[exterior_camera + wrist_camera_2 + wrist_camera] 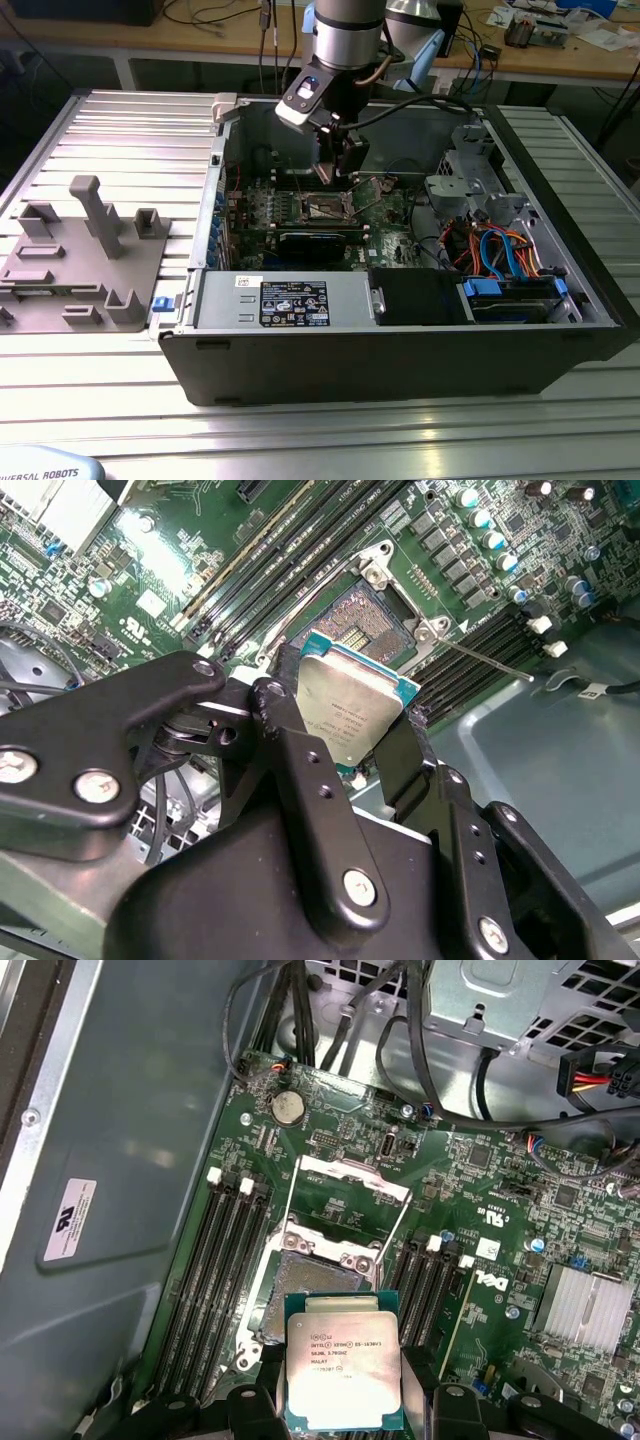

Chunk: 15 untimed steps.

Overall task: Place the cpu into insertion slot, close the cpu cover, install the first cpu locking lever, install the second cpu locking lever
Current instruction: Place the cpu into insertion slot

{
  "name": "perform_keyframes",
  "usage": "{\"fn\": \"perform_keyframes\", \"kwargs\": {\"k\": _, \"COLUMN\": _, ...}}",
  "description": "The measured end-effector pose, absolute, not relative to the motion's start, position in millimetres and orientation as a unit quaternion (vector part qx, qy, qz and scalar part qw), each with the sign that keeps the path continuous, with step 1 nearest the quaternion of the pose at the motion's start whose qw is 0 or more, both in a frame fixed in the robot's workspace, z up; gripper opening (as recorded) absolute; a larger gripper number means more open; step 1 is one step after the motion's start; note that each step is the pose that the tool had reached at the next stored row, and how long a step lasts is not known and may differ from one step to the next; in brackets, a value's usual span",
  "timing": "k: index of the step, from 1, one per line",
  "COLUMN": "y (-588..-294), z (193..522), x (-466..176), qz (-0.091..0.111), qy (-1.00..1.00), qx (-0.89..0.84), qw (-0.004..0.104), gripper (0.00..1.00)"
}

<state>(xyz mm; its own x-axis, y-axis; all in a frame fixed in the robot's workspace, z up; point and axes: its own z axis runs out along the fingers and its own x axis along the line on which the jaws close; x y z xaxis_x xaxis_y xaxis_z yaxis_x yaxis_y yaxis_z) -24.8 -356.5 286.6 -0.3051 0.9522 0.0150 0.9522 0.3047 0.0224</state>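
Ribbed metal table (pixel 300 440) — open computer case (pixel 380 365) (on its side), grey fixture (pixel 90 265) beside it

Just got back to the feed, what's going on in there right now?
The arm's gripper is shut on the cpu, gripping it by two opposite edges. It hangs inside the open computer case, above the green motherboard and close to the insertion slot, but the chip is not yet seated. The slot is bare, and the cpu cover is swung open away from it, so nothing is closed or locked yet.
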Motion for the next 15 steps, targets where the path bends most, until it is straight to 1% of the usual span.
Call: {"fn": "perform_keyframes", "kwargs": {"k": 15, "y": -356.5, "z": 286.4, "x": -24.8, "qz": 0.014, "qy": 0.803, "qx": 0.596, "qw": 0.001, "gripper": 0.54}}
